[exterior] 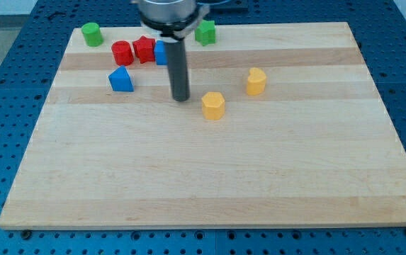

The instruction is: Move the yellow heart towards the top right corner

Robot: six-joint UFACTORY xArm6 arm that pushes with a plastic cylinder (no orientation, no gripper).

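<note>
The yellow heart [256, 81] lies on the wooden board [210, 177], right of the middle in the upper half. A yellow hexagon [213, 105] lies to its lower left. My tip [181, 98] rests on the board a little left of the yellow hexagon, with a small gap between them. The heart is farther off to the tip's right and slightly up. The tip touches no block.
Near the top edge, from left to right: a green cylinder [91, 33], a red cylinder [122, 52], a red star [144, 49], a blue block [160, 53] partly hidden behind the rod, and a green star [205, 32]. A blue triangular block [121, 79] lies left of the tip.
</note>
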